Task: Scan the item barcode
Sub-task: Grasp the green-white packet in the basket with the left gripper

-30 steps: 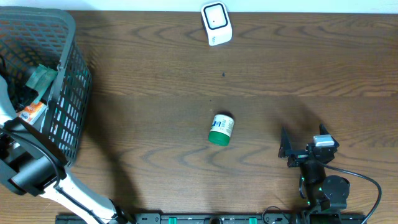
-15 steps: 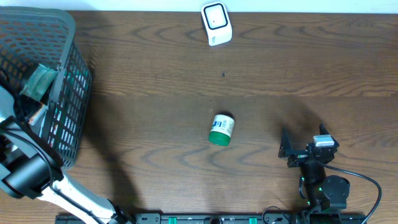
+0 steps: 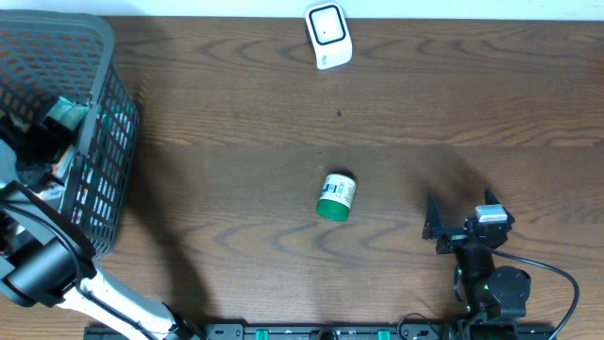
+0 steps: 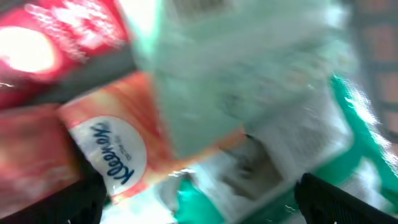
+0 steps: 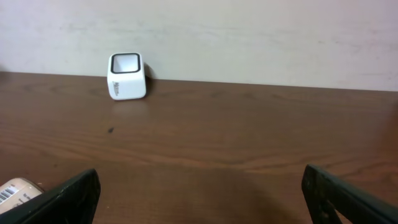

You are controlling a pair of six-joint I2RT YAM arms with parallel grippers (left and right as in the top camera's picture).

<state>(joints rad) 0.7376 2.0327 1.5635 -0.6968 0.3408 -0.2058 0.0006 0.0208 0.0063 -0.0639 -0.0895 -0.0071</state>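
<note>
A white jar with a green lid (image 3: 335,196) lies on its side mid-table; its barcoded label edge (image 5: 15,190) shows at the lower left of the right wrist view. The white scanner (image 3: 328,36) stands at the table's far edge, also visible as the scanner (image 5: 127,76) from the right wrist. My left gripper (image 4: 199,200) is open inside the basket, over an orange Kleenex pack (image 4: 115,146) and a teal-and-white package (image 4: 280,162); that view is blurred. My right gripper (image 3: 461,215) hangs open over bare table near the front right, nothing between its fingers (image 5: 71,196).
The dark mesh basket (image 3: 106,142) fills the left end of the table and holds several packages, including a red one (image 4: 56,37). My left arm (image 3: 42,264) reaches up into it from the front left corner.
My left arm has pushed deeper into the basket, and the teal package there has shifted slightly. The jar, the scanner and the right arm have not moved.
</note>
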